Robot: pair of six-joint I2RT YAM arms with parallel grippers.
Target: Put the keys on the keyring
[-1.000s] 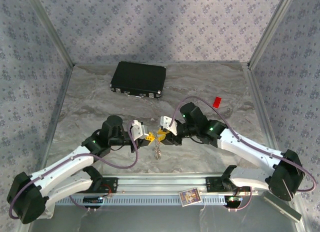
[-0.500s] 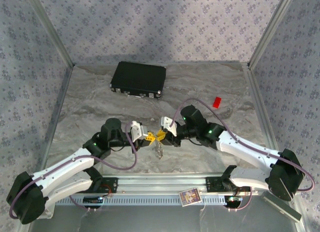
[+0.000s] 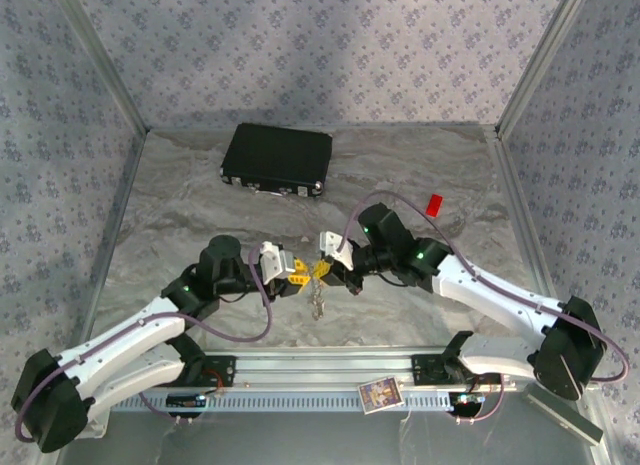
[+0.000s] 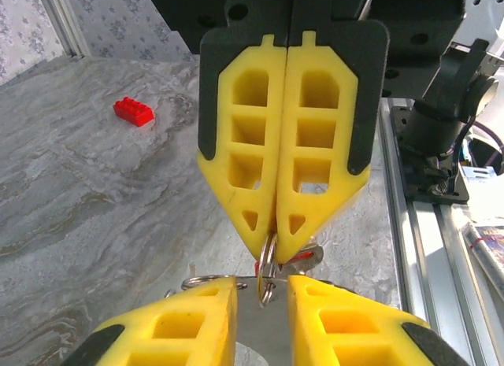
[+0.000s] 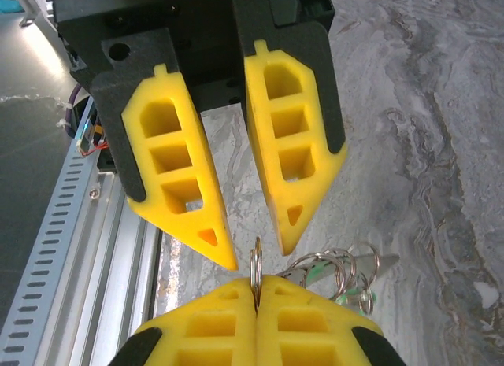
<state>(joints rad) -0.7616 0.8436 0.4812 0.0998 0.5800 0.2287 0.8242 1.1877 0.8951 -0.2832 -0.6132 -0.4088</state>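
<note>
**Near edge.** Aluminium rail [image 3: 320,370] carrying both arm bases; a small printed card [image 3: 378,394] rests on it.

**Grippers, meeting tip to tip above the table just beyond the rail.**
- Right gripper [image 5: 256,291]: yellow fingers pressed together, clamped on the keyring [image 5: 256,264]. It is a thin silver split ring held edge-on, and only its rim stands out of the pinch.
- Left gripper [image 4: 262,291]: fingers apart and holding nothing, with the tips either side of the ring.

**Keys** [image 3: 317,303]: a small cluster of silver loops and pieces, one with a green head [image 5: 315,273], dangling below the ring clear of the table.

**Risks, as judged.**
- The pinch on the rim is slim, so a sideways nudge from the left tips could twist the ring free and drop the whole cluster.
- If the left fingers close off-line, they may meet the right tips instead of the wire.

**Surface.** Grey marbled table [image 3: 180,215].
- Red toy brick [image 4: 134,112], well apart on the right.
- Black case [image 3: 277,159], at the far side.

**Room.** Patterned grey-blue walls [image 3: 320,45] in metal framing.
</note>
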